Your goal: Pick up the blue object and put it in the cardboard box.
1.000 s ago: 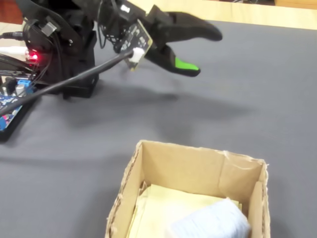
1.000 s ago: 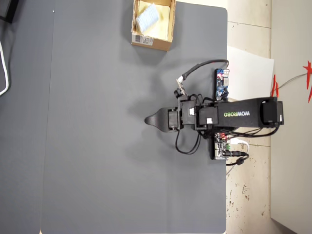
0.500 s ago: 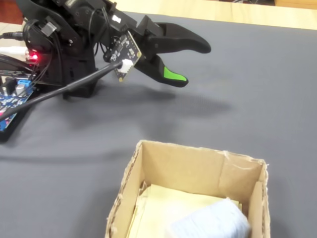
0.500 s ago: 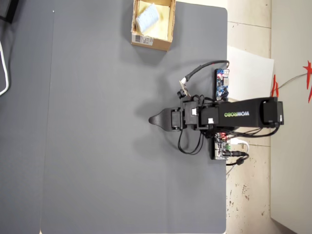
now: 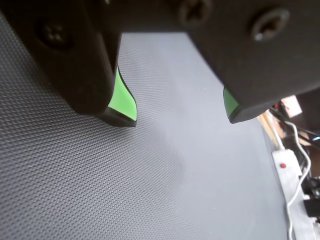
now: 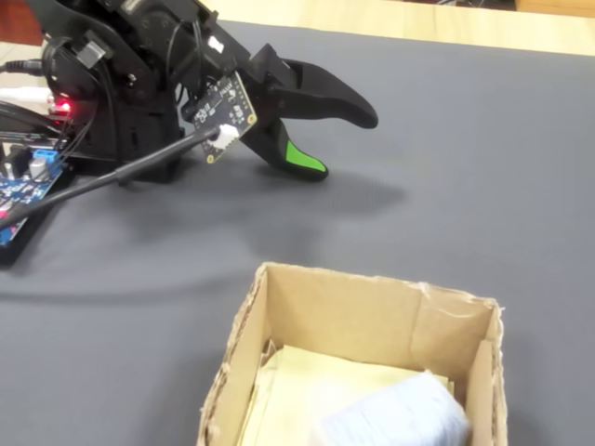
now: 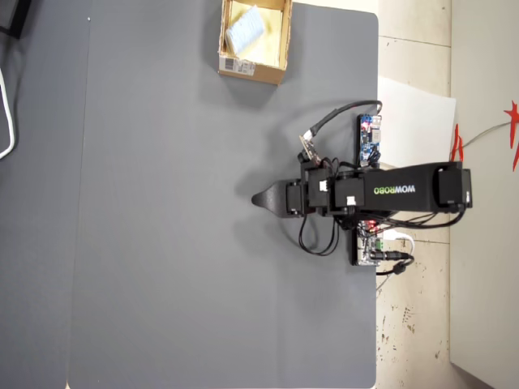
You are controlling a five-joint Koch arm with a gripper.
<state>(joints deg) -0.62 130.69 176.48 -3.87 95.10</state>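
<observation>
The blue object [image 6: 395,418] is a pale, soft block lying inside the cardboard box [image 6: 372,283] on its pale lining. From overhead the cardboard box [image 7: 251,71] stands at the mat's top edge, with the blue object [image 7: 244,31] in it. My gripper [image 6: 344,146] hangs low over the dark mat close to the arm's base, far from the box. In the wrist view the gripper [image 5: 180,117] is open, its green-padded fingers [image 5: 124,102] wide apart with only bare mat between them. Overhead, the gripper [image 7: 258,198] points left at mid-mat.
A blue circuit board [image 6: 23,186] with wires and a red light sits beside the arm's base; the overhead view shows this board [image 7: 369,138] at the mat's right edge. A white cable [image 5: 300,175] and a grey plate run along the mat's edge.
</observation>
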